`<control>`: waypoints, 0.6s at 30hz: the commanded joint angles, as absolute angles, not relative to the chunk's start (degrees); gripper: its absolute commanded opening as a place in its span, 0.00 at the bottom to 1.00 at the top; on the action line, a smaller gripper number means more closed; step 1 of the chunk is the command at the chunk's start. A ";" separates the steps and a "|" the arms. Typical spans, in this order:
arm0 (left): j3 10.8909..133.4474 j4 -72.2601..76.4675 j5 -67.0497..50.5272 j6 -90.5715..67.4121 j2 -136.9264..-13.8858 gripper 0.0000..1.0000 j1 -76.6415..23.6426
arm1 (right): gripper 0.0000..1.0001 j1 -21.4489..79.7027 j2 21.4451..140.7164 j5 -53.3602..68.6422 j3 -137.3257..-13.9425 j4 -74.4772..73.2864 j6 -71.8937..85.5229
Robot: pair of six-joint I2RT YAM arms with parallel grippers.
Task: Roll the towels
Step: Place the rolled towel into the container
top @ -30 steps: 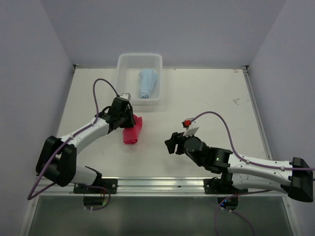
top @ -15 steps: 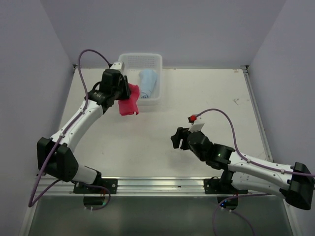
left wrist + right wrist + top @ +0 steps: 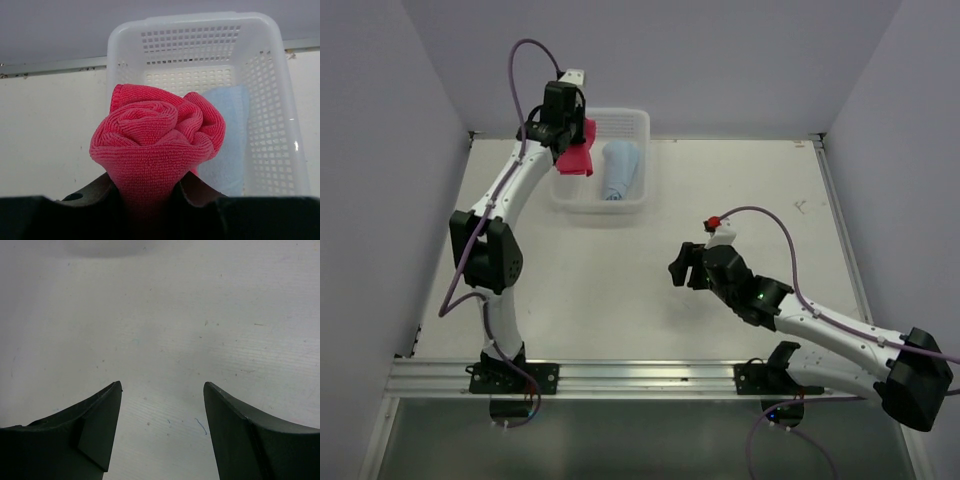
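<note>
The left arm is reaching far across the surface [image 3: 740,200] toward the back wall, and the left hand [image 3: 570,140] is clamping the pink-red towel [image 3: 155,140] between its fingers. The towel is rolled up: in the left wrist view its spiral end is facing the camera, with the lower part pinched between the two finger pads. It is hanging in the air over the left side of the white mesh basket [image 3: 620,112], overlapping the basket's left rim in the top view. Whether it is touching the rim I cannot tell.

The light blue towel [image 3: 619,170] is lying inside the basket, running from front to back, just to the right of the pink-red one and apart from the left hand.

The right hand [image 3: 162,387] is hovering over bare surface well away from the basket, its fingers standing wide apart and gripping nothing
</note>
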State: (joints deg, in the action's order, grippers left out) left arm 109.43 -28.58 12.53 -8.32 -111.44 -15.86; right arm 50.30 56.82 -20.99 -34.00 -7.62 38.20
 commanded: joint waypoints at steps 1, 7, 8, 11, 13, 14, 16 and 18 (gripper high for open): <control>118.10 -31.11 15.29 -1.50 -117.58 0.09 -15.47 | 0.70 48.09 58.62 -16.97 -36.12 -5.89 37.44; 120.15 -31.46 13.27 -1.05 -125.06 0.14 -15.47 | 0.70 44.39 60.38 -14.59 -36.39 -5.63 36.74; 119.89 -31.46 13.18 -1.75 -125.68 0.14 -15.47 | 0.70 43.86 60.38 -14.42 -36.39 -5.54 36.48; 119.01 -31.90 12.31 -2.98 -128.14 0.14 -15.47 | 0.70 41.66 60.64 -12.57 -36.04 -5.54 36.65; 118.39 -31.82 11.95 -3.60 -129.37 0.14 -15.47 | 0.70 40.70 60.47 -11.87 -35.34 -5.45 36.91; 118.13 -31.64 11.61 -4.13 -129.90 0.15 -15.47 | 0.70 40.43 60.21 -11.60 -35.07 -5.28 37.18; 117.77 -30.94 11.51 -4.39 -130.95 0.15 -15.47 | 0.70 39.82 60.03 -10.99 -34.11 -5.10 37.35; 117.86 -30.33 11.17 -5.18 -132.09 0.15 -15.47 | 0.70 39.55 60.12 -10.81 -33.40 -5.10 37.35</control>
State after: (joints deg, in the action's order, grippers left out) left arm 117.36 -32.29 12.14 -3.92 -131.48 -15.86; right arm 40.05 60.40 -12.43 -34.00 -7.09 37.50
